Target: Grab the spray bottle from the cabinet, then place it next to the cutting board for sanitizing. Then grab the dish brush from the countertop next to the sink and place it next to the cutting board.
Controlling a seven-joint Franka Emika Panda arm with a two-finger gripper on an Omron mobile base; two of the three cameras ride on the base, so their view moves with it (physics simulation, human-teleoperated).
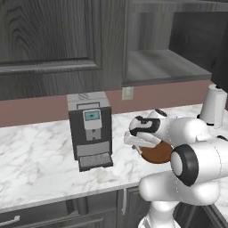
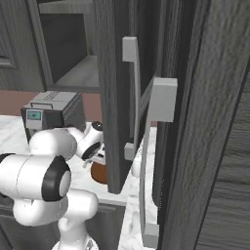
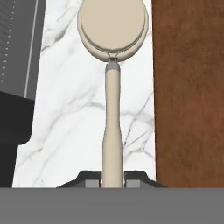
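Observation:
My gripper (image 3: 113, 183) is shut on the thin handle of the dish brush (image 3: 112, 26), whose pale round head points away from the hand. The brush is over the white marble countertop (image 3: 70, 109), between the coffee machine (image 3: 17, 65) and the reddish-brown cutting board (image 3: 188, 87). From the left base, the gripper (image 1: 133, 140) is low at the left edge of the cutting board (image 1: 156, 154). The cabinet (image 1: 164, 67) stands open with a bare grey shelf. The spray bottle and the sink are out of view.
A dark coffee machine (image 1: 90, 129) stands on the countertop (image 1: 35, 151) left of the hand. A white paper towel roll (image 1: 213, 106) stands at the back right. The open cabinet door (image 2: 117, 97) hangs close in front of the right base camera.

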